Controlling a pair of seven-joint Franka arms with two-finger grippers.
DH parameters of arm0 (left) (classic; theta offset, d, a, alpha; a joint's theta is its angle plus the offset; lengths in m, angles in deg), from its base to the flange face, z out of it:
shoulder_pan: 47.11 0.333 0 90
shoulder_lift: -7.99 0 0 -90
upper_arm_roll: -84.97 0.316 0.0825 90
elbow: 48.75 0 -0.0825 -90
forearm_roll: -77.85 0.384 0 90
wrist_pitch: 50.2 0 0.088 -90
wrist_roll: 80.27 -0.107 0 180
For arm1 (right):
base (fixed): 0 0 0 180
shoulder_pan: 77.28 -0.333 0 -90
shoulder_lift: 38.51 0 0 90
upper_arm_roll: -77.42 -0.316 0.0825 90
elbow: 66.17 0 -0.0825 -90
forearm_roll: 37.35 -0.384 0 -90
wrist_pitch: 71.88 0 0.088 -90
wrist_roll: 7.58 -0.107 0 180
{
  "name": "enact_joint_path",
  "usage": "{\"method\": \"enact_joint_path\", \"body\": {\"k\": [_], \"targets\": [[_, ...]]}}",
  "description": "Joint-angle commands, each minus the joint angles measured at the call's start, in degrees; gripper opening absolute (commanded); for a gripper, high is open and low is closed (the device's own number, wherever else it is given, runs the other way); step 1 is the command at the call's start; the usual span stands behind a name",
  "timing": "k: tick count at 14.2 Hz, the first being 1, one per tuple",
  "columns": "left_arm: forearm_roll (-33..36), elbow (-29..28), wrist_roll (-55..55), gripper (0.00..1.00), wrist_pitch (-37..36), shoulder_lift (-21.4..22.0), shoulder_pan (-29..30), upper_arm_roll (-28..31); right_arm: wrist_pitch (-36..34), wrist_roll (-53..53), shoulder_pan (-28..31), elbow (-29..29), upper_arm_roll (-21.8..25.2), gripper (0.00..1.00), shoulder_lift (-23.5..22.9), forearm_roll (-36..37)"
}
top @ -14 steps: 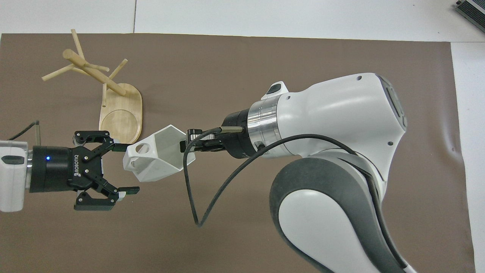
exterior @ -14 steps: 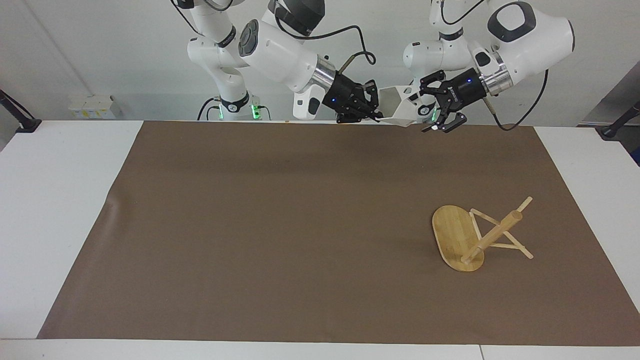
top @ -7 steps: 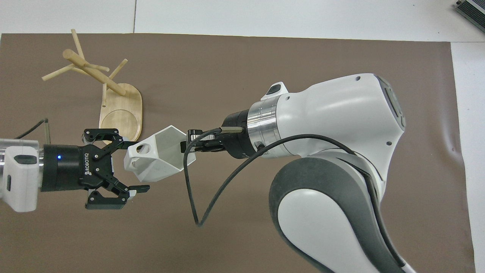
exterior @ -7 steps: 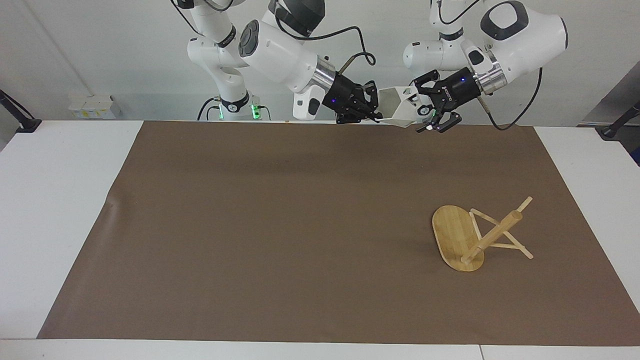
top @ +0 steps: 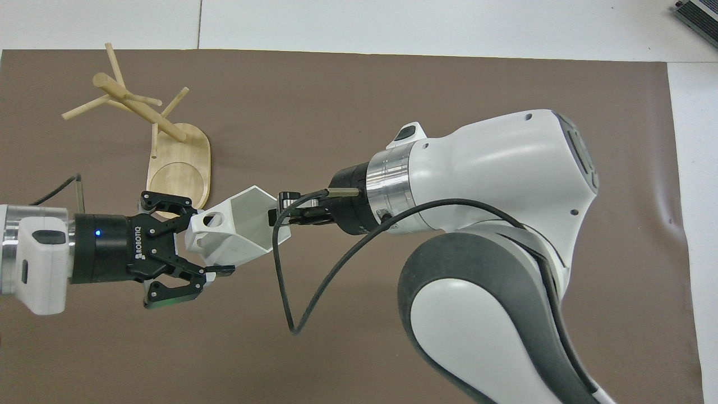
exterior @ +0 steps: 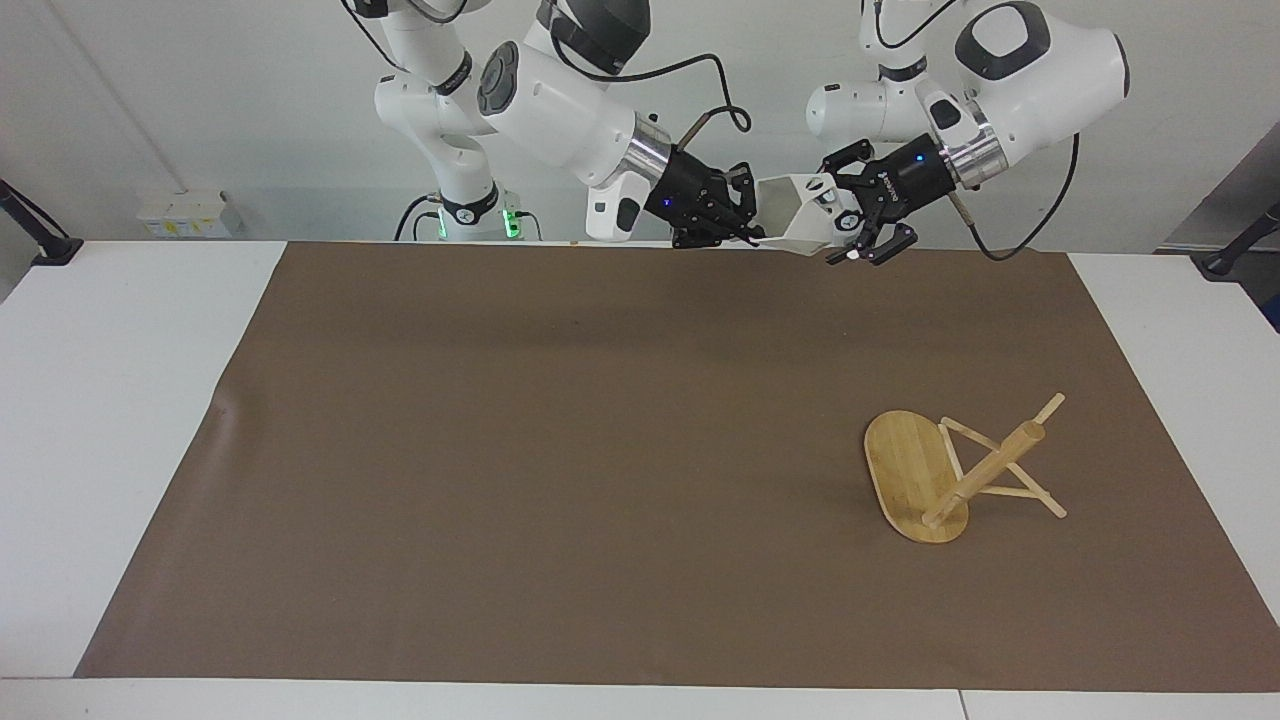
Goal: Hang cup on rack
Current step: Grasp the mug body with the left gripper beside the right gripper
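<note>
The white faceted cup [exterior: 793, 218] hangs in the air over the mat, lying on its side. My right gripper [exterior: 752, 222] is shut on its rim [top: 279, 210]. My left gripper [exterior: 838, 226] is open, its fingers [top: 220, 270] straddling the cup's handle end [top: 210, 224]; I cannot tell whether they touch it. The bamboo rack [exterior: 985, 468] stands on the mat toward the left arm's end, its pegs bare [top: 140, 109].
A brown mat [exterior: 500, 450] covers most of the white table [exterior: 120, 400]. The right arm's cable [top: 291, 292] loops below its wrist. The rack's oval base [top: 179, 168] lies just past the left gripper in the overhead view.
My left gripper has moved in toward the cup, so its fingers now lie on both sides of the handle end, and they have narrowed a little. The right gripper and cup have held still.
</note>
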Motion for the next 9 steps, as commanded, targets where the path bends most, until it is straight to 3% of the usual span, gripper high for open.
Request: {"method": "enact_joint_path", "body": {"k": [1, 7, 9], "targets": [[-0.8, 0.3, 2.2, 0.00, 0.1, -0.2, -0.9, 0.3, 1.2, 0.3, 0.7, 0.6, -0.9, 0.00, 0.3, 0.5], [-0.7, 0.3, 5.7, 0.00, -0.3, -0.2, -0.9, 0.4, 1.2, 0.6, 0.7, 0.6, -0.9, 0.00, 0.3, 0.5], [-0.5, 0.1, 5.8, 0.00, 0.0, -0.2, -0.8, 0.5, 1.2, 0.7, 0.7, 0.6, -0.9, 0.15, 0.3, 0.5]]}}
